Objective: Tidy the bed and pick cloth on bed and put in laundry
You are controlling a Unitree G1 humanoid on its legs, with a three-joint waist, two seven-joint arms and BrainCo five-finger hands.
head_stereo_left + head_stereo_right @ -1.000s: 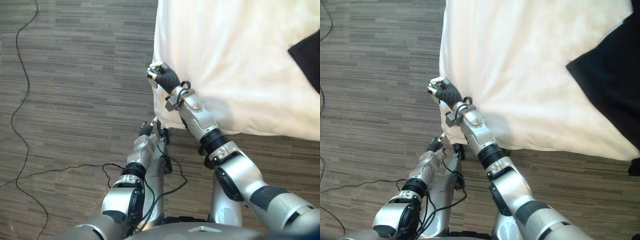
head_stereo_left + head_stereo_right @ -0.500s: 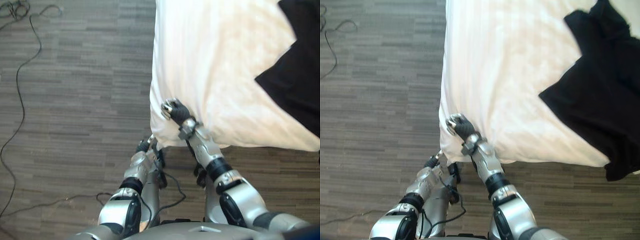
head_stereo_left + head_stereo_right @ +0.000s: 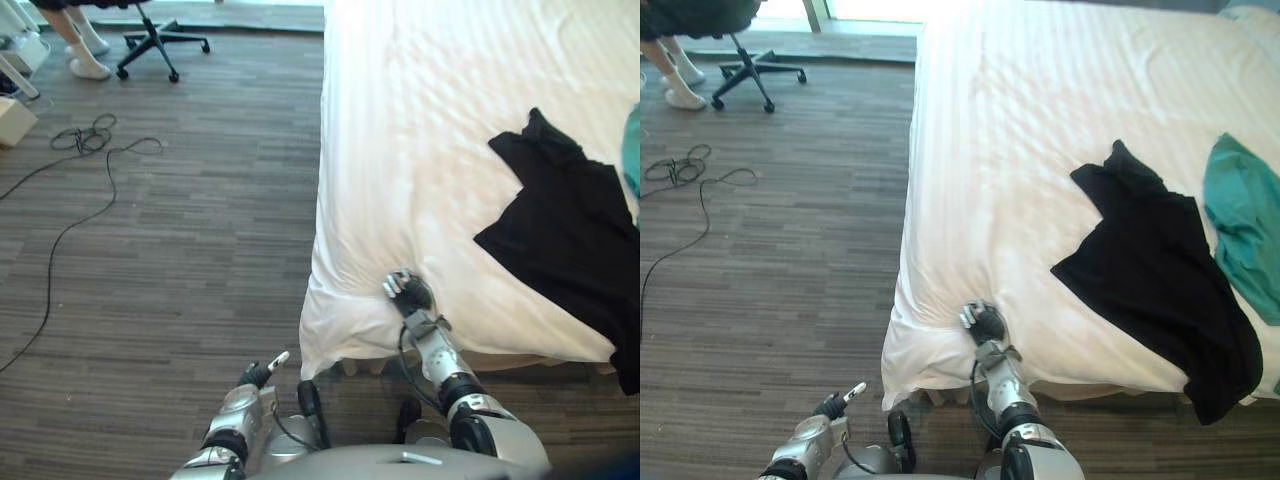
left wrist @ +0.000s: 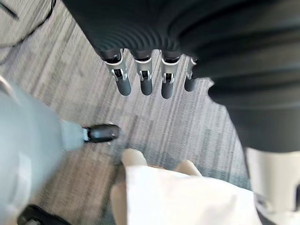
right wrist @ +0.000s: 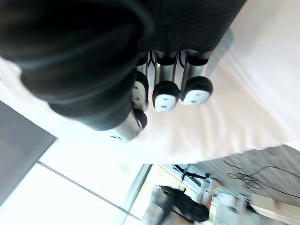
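1. Black cloth garment: limp, matte fabric with an irregular outline. It lies spread flat on the right part of the bed, and its lower edge drapes over the foot. A crumpled teal cloth lies just beside it, further right.
2. White, faintly striped bed sheet: smooth across most of the mattress. It is puckered at the near left corner, where folds gather and the hem sags toward the grey-brown plank floor.
3. Right robot hand: moves fast over the sheet near the puckered corner, well apart from the garment. It is clenched, with its fingers curled and no cloth visible inside them.
4. Left robot hand: hangs low over the floor beside the bed corner. It is released, with its fingers straight and holding nothing.
5. Step in hand, as judged: tidying the sheet corner; neither cloth is picked up yet.
6. Next move, as judged: the right robot hand should unclench, reach rightward across the sheet and pinch a raised fold of the garment. The soft fabric will sag and trail, so a generous gather is needed.
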